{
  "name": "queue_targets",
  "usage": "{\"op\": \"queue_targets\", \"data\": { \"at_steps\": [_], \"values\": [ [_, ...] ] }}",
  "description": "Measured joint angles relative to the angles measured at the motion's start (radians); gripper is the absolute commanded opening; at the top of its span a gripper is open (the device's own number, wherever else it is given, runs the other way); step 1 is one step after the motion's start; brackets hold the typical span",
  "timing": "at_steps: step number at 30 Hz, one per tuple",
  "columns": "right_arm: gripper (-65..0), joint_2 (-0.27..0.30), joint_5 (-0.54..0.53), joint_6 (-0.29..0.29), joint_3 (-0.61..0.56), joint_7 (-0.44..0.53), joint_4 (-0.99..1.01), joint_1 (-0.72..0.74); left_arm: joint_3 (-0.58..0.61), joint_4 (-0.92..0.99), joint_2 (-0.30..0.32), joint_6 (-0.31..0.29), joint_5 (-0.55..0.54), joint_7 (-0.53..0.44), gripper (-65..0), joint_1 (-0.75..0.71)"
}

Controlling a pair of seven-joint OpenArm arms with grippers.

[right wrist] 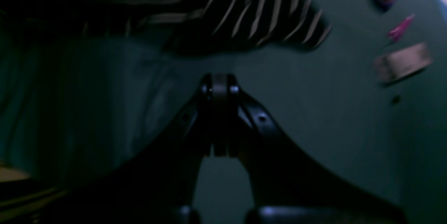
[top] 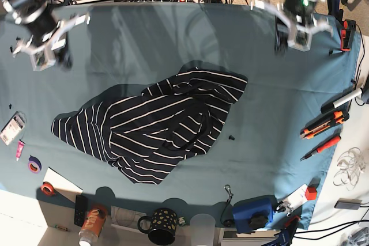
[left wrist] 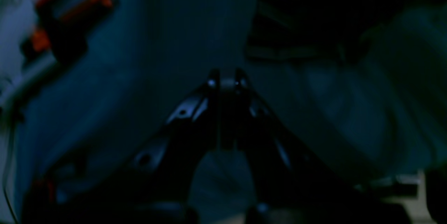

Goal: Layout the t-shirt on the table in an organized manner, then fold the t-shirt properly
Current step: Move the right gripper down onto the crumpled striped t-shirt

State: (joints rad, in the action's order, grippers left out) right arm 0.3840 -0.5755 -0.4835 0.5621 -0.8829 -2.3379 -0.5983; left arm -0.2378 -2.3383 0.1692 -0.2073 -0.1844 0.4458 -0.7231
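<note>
The dark striped t-shirt (top: 155,122) lies crumpled and bunched in the middle of the teal table (top: 150,38), one sleeve stretched toward the left. Both arms hover above the table's far side, apart from the shirt. My left gripper (top: 281,41) is at the far right; in its wrist view the left gripper (left wrist: 227,77) is shut on nothing, with a dark edge of the t-shirt (left wrist: 314,18) ahead. My right gripper (top: 62,57) is at the far left. The right gripper (right wrist: 219,79) is also shut and empty, the striped t-shirt (right wrist: 244,14) just beyond its tips.
An orange-and-black cutter (top: 323,125), a red pen (top: 320,148) and a marker (top: 346,99) lie at the right edge. Tape rolls (top: 34,164), a pink tube (top: 19,149) and a card (top: 12,128) sit at the left. A mug (top: 161,226) and a blue box (top: 253,214) stand in front.
</note>
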Motion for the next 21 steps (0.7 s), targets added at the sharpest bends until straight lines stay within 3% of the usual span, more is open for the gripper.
{"op": "queue_targets", "data": {
  "at_steps": [4, 5, 8, 11, 16, 21],
  "values": [
    [-65.0, -0.001, 0.002, 0.000, 0.000, 0.000, 0.000, 0.046, 0.001, 0.000, 0.000, 0.000, 0.001, 0.001, -65.0, 0.059],
    [-61.5, -0.002, 0.002, 0.000, 0.000, 0.000, 0.000, 0.050, 0.001, 0.000, 0.000, 0.000, 0.001, 0.000, -62.8, 0.065],
    [-46.0, -0.002, 0.004, -0.005, 0.000, 0.011, 0.000, 0.052, 0.001, 0.000, 0.000, 0.000, 0.007, 0.001, -44.9, 0.071],
    [-42.9, -0.001, -0.002, -0.026, -0.008, 0.035, 0.000, 0.053, 0.001, 0.000, 0.000, 0.000, 0.066, 0.001, -35.8, 0.076],
    [-42.9, 0.000, 0.045, -0.045, -0.191, 0.035, 0.002, 0.055, 0.001, 0.000, 0.000, -0.003, 0.122, 0.000, -35.5, 0.082],
    [-42.9, 0.000, 0.295, -0.045, -0.473, 0.043, 0.006, 0.146, 0.001, 0.000, 0.001, -0.003, 0.124, -0.002, -35.5, 0.082]
  ]
}}
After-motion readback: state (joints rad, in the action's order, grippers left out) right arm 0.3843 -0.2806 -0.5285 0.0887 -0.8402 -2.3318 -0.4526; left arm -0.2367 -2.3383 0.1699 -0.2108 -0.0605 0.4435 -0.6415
